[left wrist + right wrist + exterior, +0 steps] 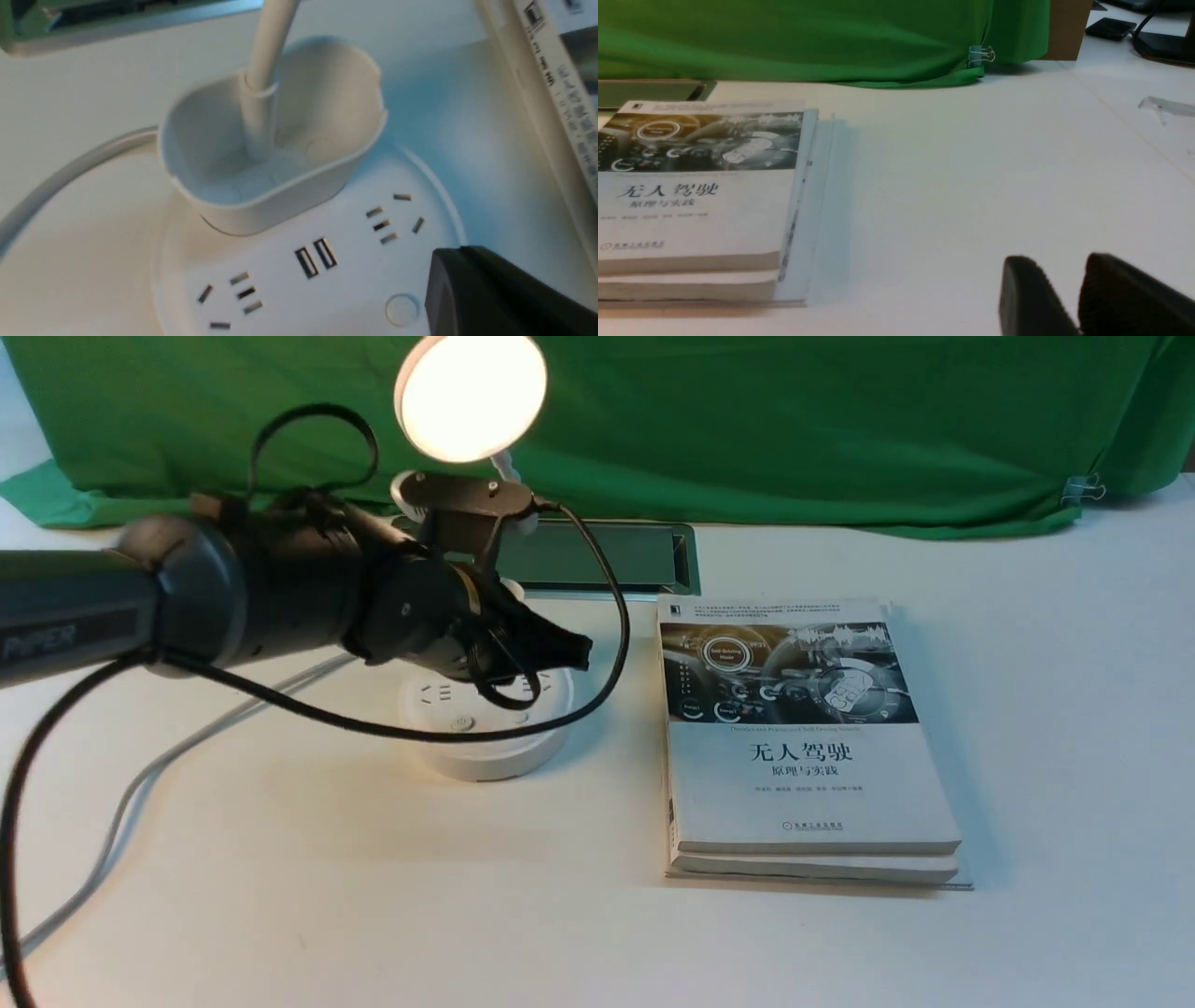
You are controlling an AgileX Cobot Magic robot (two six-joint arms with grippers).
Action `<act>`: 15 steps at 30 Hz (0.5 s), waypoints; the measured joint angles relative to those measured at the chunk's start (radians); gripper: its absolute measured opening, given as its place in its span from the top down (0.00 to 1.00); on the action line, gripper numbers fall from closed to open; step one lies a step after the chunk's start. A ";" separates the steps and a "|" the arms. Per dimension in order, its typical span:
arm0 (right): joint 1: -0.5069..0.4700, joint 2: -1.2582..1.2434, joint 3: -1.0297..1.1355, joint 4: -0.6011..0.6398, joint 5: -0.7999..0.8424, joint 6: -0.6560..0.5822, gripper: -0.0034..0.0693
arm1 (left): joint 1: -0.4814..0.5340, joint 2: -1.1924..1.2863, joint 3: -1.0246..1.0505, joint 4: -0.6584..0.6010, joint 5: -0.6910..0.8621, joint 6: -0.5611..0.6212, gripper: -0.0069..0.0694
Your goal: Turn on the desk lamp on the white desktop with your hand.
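White desk; desk lamp lit; left gripper together over base buttons for pressing; right gripper slightly apart, idle.

Left arm: "PiPER", faint; book cover: "无人驾驶", subtitle probably "原理与实践"

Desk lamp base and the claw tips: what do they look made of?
The desk lamp base looks like smooth matte white moulded plastic, with metal contacts in its sockets. The right claw tips look like black ribbed rubber or plastic; fine ridges show.
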 joint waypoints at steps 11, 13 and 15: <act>0.000 0.000 0.000 0.000 0.000 0.000 0.62 | 0.000 -0.371 0.382 -0.204 0.050 0.101 0.91; 0.000 0.000 0.000 0.000 0.000 0.000 0.62 | 0.000 -0.484 0.444 -0.229 0.045 0.124 0.91; 0.000 0.000 0.000 0.000 0.001 0.000 0.62 | 0.000 -0.648 0.519 -0.239 0.041 0.132 0.91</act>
